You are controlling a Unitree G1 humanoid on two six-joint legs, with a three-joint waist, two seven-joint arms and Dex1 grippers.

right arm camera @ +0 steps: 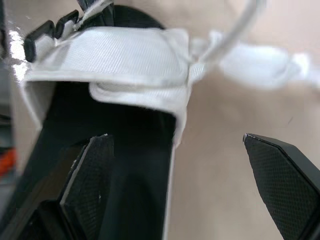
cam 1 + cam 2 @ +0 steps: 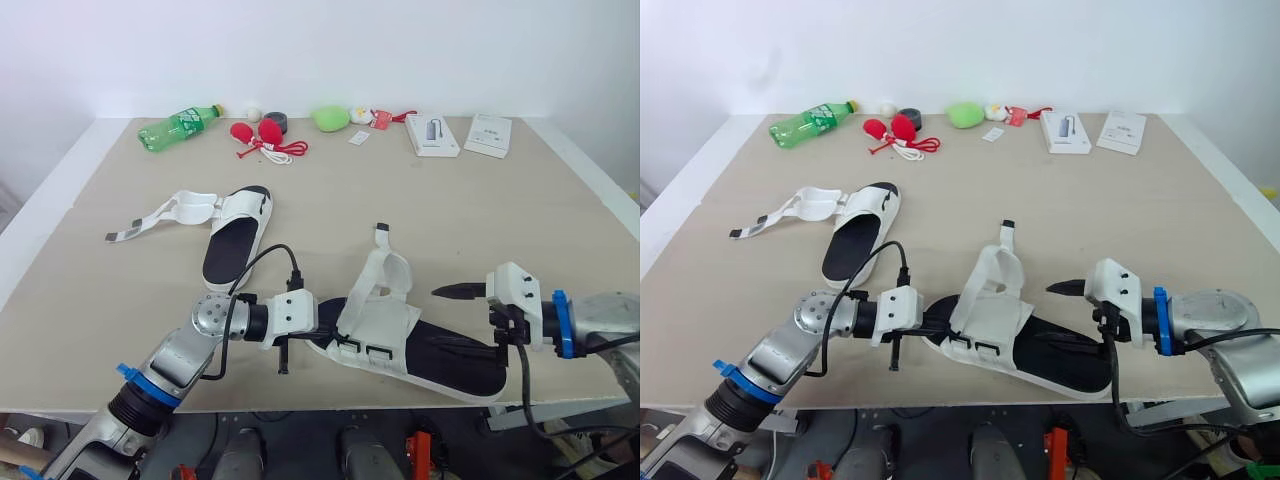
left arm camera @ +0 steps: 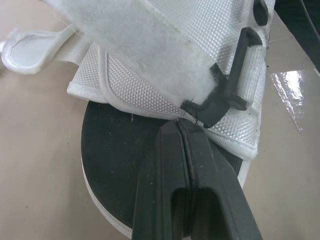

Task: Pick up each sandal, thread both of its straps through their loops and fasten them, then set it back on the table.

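Observation:
The near sandal (image 2: 400,345), black-soled with white straps, lies at the table's front edge, one strap (image 2: 384,262) standing up loose. My left gripper (image 2: 318,337) is shut, its fingertips (image 3: 178,129) touching the edge of the white upper by the black loops (image 3: 227,92) at the toe end. My right gripper (image 2: 465,318) is open at the heel end: one finger (image 1: 92,175) is over the black sole, the other finger (image 1: 280,170) over bare table. The far sandal (image 2: 238,232) lies at mid-left with its strap (image 2: 150,222) spread out unfastened.
Along the back edge lie a green bottle (image 2: 180,127), red items with a white cord (image 2: 262,138), a black tape roll (image 2: 277,120), a green object (image 2: 330,118) and two white boxes (image 2: 433,134) (image 2: 488,134). The near sandal's heel reaches the table's front edge (image 2: 480,400).

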